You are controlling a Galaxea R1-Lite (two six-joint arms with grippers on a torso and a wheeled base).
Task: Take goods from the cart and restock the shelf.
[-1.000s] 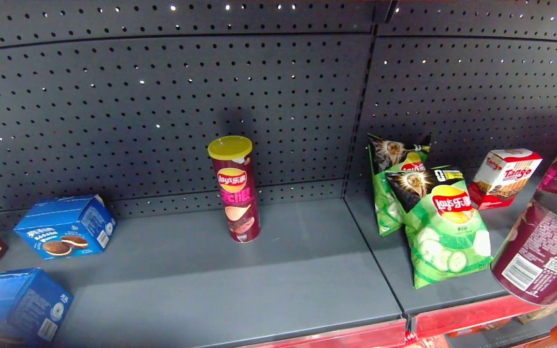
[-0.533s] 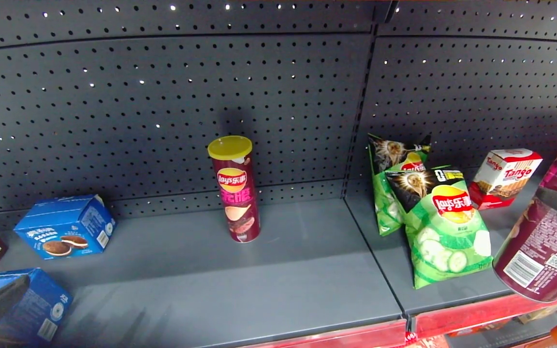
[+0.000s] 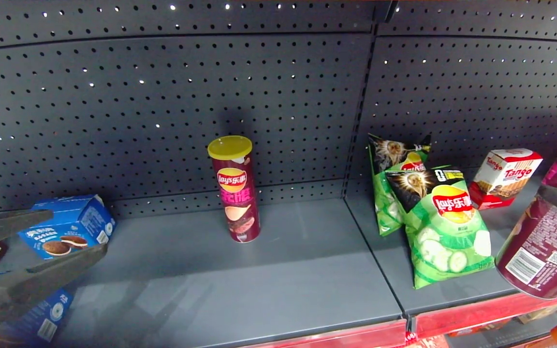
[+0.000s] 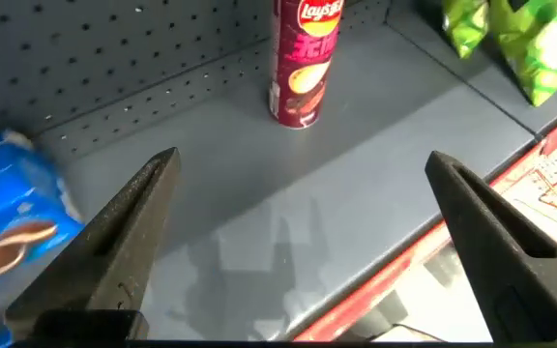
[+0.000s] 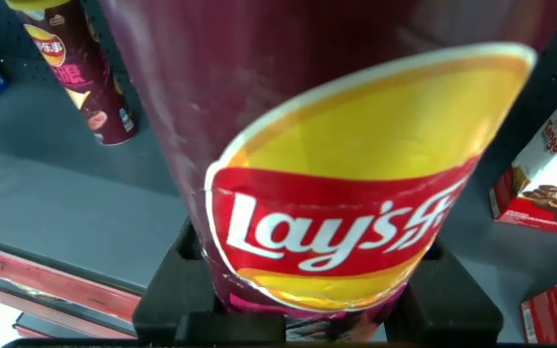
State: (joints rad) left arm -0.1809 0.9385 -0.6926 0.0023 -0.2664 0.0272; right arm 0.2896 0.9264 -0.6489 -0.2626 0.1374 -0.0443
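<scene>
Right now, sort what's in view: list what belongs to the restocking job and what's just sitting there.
Job: held chip can, shut in the right gripper; shelf; open left gripper.
Sitting there: upright chip can, blue cookie boxes, green chip bags, wafer box.

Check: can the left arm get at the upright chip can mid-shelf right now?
Probably yes. The left gripper is open and empty, and the shelf between it and the upright chip can is bare.

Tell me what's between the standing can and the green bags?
Nothing but bare shelf between the standing can and the bags, in the head view.
</scene>
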